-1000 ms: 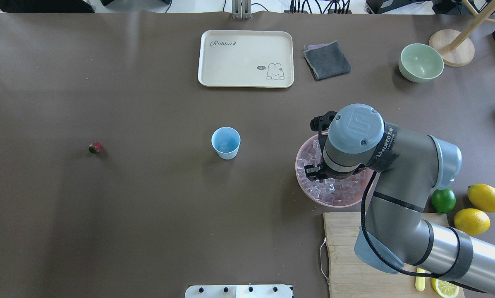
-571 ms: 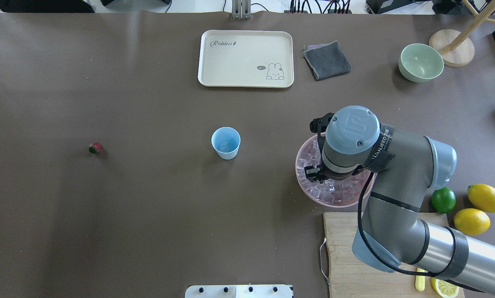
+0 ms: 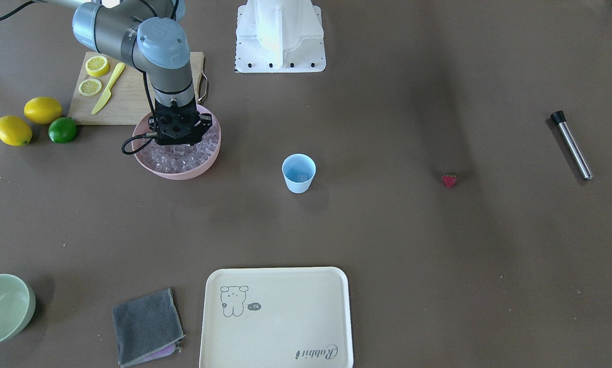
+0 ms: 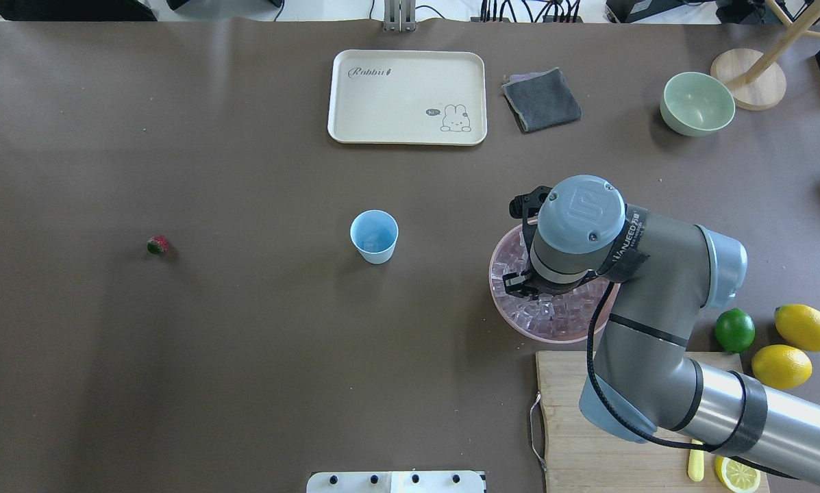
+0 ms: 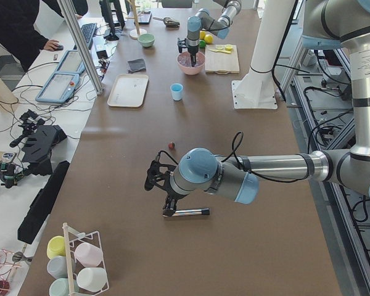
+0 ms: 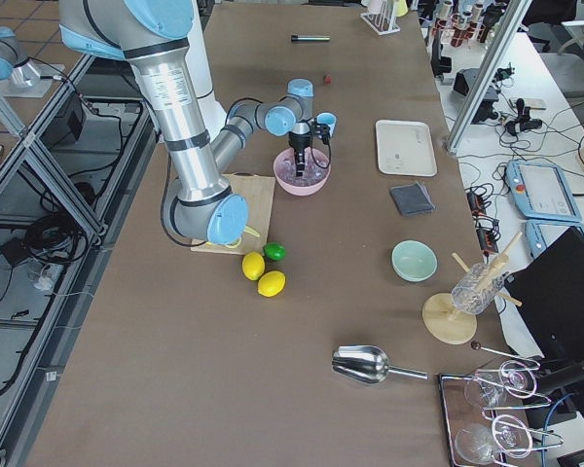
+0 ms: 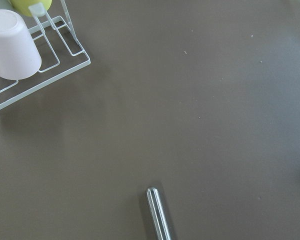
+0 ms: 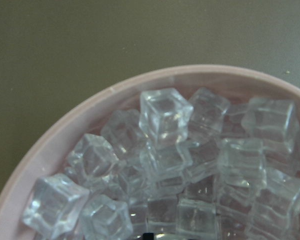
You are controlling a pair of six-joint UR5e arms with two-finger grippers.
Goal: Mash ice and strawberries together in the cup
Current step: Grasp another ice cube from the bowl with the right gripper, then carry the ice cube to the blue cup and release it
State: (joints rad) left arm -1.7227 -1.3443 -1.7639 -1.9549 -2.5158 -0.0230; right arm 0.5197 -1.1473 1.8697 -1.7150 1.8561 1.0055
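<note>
The light-blue cup stands upright mid-table, with what looks like one ice cube inside. The strawberry lies alone far to the left; it also shows in the front view. Ice cubes fill the pink bowl. My right gripper hangs straight down into the ice; its fingertips are hidden, so I cannot tell whether it is open or shut. My left gripper hovers over the table beside a metal muddler; I cannot tell its state.
A cream tray, grey cloth and pale green bowl lie along the far side. A cutting board, a lime and lemons sit near the right arm. A cup rack stands near the left gripper.
My right arm's wrist and elbow have shifted slightly left over the pink bowl. The cup and strawberry have not moved.
</note>
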